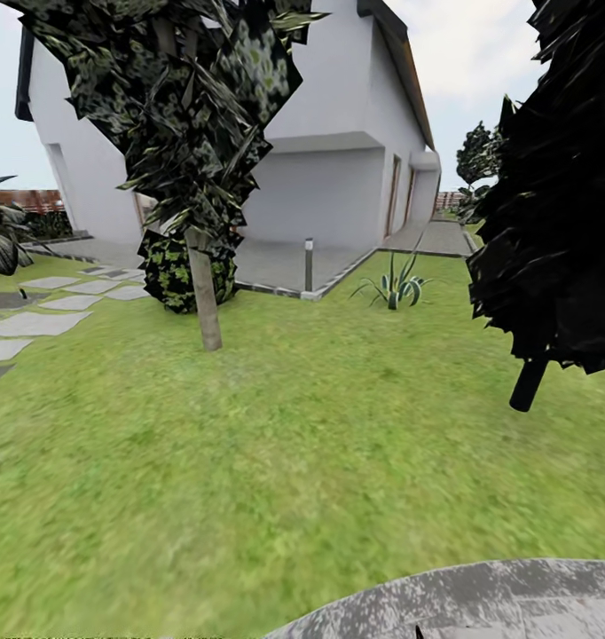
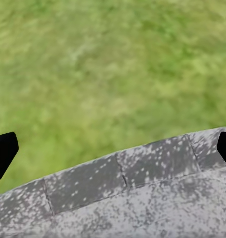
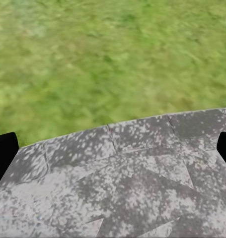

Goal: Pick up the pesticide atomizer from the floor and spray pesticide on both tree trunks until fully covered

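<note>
A tree with dark green jagged foliage [image 1: 196, 115] and a pale tan trunk [image 1: 207, 297] stands on the lawn [image 1: 276, 444], ahead and to the left in the head view. The pesticide atomizer is out of view. In the left wrist view my left gripper [image 2: 113, 151] is open; its dark fingertips [image 2: 3, 153] sit at the frame's edges, over grass and a grey stone slab [image 2: 142, 198]. The right gripper [image 3: 113, 148] is open too, with nothing between its fingertips [image 3: 4, 153], above the same kind of slab [image 3: 122, 183].
A black-leaved tree with a thin dark trunk [image 1: 527, 383] stands close on the right. Behind the pale-trunked tree are a round bush [image 1: 171, 271], a white house [image 1: 338, 133] and a short lamp post [image 1: 309, 264]. Paving slabs [image 1: 36, 311] run along the left. A spiky plant [image 1: 393, 288] grows further back.
</note>
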Robot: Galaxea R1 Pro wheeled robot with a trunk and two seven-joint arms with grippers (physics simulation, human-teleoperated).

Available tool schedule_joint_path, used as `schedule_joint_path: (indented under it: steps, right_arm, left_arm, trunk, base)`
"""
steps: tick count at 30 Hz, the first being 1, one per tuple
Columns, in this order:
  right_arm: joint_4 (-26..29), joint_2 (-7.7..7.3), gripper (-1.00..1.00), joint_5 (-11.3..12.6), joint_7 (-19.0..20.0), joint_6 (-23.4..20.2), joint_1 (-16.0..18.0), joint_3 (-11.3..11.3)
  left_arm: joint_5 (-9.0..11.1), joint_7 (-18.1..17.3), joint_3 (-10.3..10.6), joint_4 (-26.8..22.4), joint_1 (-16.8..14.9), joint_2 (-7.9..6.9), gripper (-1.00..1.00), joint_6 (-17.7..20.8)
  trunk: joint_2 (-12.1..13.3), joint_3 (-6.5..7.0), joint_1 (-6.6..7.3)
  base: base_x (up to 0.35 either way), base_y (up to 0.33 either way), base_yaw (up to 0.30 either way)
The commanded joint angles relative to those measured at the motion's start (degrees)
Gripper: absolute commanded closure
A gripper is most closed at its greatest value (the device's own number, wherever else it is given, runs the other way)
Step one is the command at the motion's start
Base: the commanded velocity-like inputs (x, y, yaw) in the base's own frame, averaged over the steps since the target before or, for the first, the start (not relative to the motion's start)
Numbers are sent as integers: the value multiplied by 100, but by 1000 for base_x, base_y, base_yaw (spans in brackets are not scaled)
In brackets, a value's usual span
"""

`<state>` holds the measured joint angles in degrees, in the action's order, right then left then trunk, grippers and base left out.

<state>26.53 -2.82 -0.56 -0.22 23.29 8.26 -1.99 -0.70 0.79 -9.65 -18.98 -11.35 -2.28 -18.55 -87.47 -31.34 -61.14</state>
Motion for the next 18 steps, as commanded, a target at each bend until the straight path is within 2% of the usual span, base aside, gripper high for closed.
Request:
schedule_joint_path:
  steps: [1, 10, 18]
  right_arm:
    - [1, 0, -100, -2, 2, 0, 1, 3]
    - [0, 9, -100, -6, 5, 0, 0, 6]
    - [-7, 10, -100, -6, 5, 0, 2, 6]
  left_arm:
    - [0, 2, -1, 0, 1, 0, -100, 0]
    - [0, 9, -2, 0, -5, 0, -100, -1]
    - [0, 14, -1, -6, -7, 0, -100, -7]
  trunk:
    - [-42, -19, -23]
    - [-403, -181, -220]
    - [-724, -324, -396]
  base:
    - [0, 0, 50]
    - [0, 0, 22]
    - [0, 0, 162]
